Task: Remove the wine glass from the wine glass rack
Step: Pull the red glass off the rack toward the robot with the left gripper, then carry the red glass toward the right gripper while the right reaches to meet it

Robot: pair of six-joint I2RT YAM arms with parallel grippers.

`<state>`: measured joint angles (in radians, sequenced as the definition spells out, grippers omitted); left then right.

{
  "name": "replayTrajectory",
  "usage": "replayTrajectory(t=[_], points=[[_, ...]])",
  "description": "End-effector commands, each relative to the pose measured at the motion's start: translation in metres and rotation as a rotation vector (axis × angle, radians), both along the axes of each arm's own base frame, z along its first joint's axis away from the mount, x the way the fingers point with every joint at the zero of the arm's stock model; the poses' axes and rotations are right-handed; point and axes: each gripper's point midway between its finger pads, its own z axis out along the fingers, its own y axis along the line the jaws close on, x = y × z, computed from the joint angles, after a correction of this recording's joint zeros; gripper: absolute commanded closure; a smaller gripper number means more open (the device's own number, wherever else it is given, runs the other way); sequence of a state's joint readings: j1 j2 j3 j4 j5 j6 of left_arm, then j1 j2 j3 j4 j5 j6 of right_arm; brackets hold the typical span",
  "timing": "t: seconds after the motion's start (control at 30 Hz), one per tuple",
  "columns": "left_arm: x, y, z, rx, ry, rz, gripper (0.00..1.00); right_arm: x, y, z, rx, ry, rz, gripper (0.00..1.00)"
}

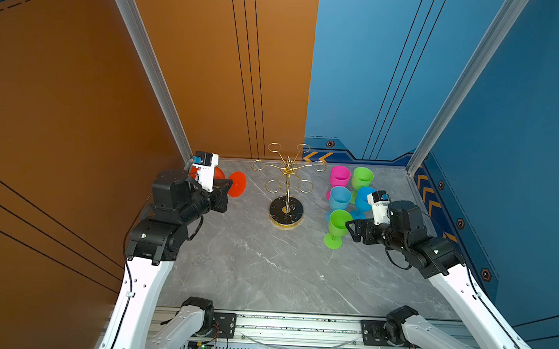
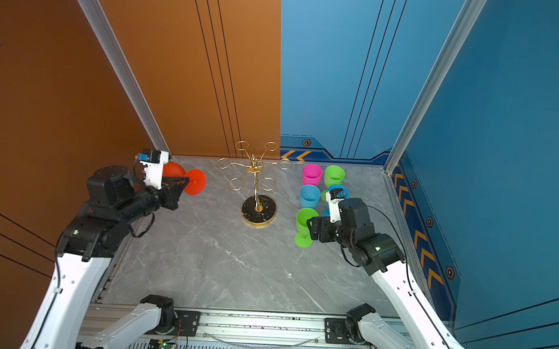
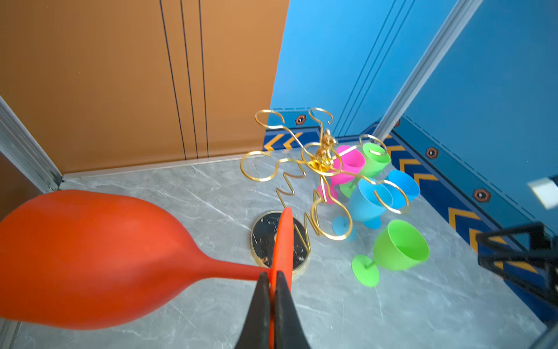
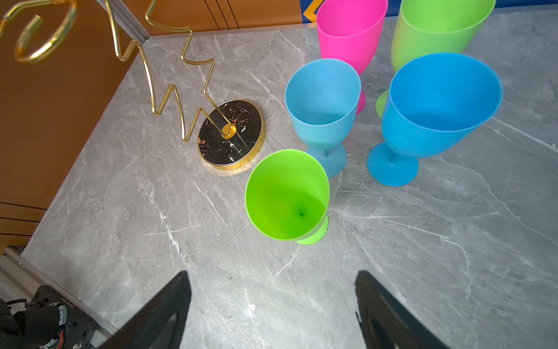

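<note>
Red wine glass: 1, pinched by left gripper | right gripper spread | upright glasses: 5

We stretch our left arm forward, left gripper with jaws pinched tight. We bend our right arm inward, right gripper angled down, jaws spread wide.

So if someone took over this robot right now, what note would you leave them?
Left end effector: shut on the red wine glass at its stem, holding it sideways, left of the wine glass rack.
Right end effector: open, empty, beside the five coloured glasses standing right of the rack.
Done: every rack loop is empty.
Left: probably only setting the red glass down.
</note>
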<state>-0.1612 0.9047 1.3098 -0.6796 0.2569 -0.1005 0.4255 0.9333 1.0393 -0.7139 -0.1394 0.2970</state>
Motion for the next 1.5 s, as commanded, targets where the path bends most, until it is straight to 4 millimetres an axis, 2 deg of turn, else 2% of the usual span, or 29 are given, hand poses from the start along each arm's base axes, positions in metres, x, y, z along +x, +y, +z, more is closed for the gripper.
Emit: replayTrajectory(t=[0.0,0.3,0.57,0.73,0.93,1.13,1.3,1.47], points=[[-0.019,-0.001,-0.029,0.07,0.084,-0.013,1.0,-0.004,0.002,0.004,0.031,0.019,0.0,0.14],[-0.089,-0.056,-0.058,0.005,0.227,-0.347,1.0,-0.016,0.004,-0.001,0.033,0.088,0.028,0.14],[-0.164,-0.101,-0.06,-0.077,0.294,-0.741,1.0,-0.025,0.018,-0.004,0.094,0.167,0.092,0.14],[-0.193,-0.113,-0.081,0.068,0.238,-0.906,1.0,-0.031,0.037,0.001,0.176,0.232,0.162,0.14],[-0.205,-0.124,-0.102,0.289,0.114,-1.028,1.0,-0.037,0.057,0.016,0.278,0.291,0.238,0.14],[-0.198,-0.134,-0.109,0.495,-0.11,-1.055,1.0,-0.041,0.072,0.021,0.345,0.355,0.295,0.15],[-0.192,-0.137,-0.132,0.735,-0.327,-1.071,1.0,-0.042,0.081,0.026,0.364,0.378,0.323,0.14],[-0.186,-0.141,-0.136,0.892,-0.504,-1.046,1.0,-0.04,0.09,0.035,0.377,0.379,0.339,0.15]])
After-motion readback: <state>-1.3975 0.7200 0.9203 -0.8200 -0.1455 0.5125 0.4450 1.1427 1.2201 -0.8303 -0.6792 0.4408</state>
